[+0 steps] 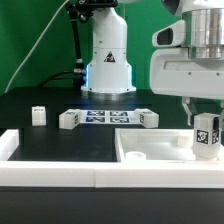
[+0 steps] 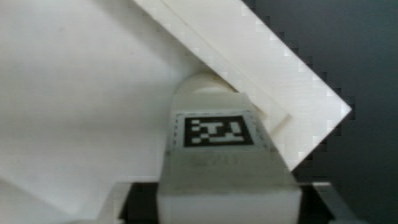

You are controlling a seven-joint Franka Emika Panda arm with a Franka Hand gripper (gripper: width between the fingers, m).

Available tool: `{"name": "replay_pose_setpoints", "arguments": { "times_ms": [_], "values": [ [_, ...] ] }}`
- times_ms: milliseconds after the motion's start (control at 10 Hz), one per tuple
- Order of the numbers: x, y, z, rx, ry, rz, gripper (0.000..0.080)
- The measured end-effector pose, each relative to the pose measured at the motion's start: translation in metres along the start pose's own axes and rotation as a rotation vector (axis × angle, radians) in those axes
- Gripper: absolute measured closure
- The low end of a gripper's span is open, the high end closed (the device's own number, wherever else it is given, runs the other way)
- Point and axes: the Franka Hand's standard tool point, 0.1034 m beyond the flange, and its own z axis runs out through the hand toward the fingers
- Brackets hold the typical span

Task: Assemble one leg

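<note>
My gripper (image 1: 207, 132) is shut on a leg (image 1: 207, 135), a short white post with black-and-white tags. It holds the leg upright over the right corner of the large white square panel (image 1: 150, 150). In the wrist view the leg (image 2: 221, 140) fills the space between my fingers (image 2: 146, 203), its far end near the panel's raised rim (image 2: 267, 60). Three more legs lie on the table: one at the exterior view's left (image 1: 38, 115), one left of the marker board (image 1: 68, 119), and one to its right (image 1: 148, 118).
The marker board (image 1: 108, 117) lies flat between two of the legs, in front of the arm's white base (image 1: 108, 65). A white rail (image 1: 60, 172) runs along the table's front edge, with a raised end (image 1: 9, 143) at the exterior view's left.
</note>
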Motion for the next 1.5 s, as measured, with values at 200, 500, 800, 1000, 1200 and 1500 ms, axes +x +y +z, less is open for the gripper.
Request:
{"name": "replay_pose_setpoints", "arguments": {
  "times_ms": [200,500,800,1000,1200,1500],
  "values": [
    [-0.0019,0.0016,0.0001,0.016,-0.011,0.252,0.0507],
    [-0.0095,-0.0004,0.0002,0.019,-0.022,0.614,0.0507],
    [-0.0089,-0.001,0.0011,0.023,-0.029,0.9,0.0507],
    [-0.0069,-0.0004,0.0009,0.022,-0.054,0.981,0.0507],
    [-0.0069,-0.0006,0.0011,0.026,-0.068,1.025,0.0507],
    [-0.0027,0.0014,0.0008,0.022,-0.07,0.886,0.027]
  ]
}}
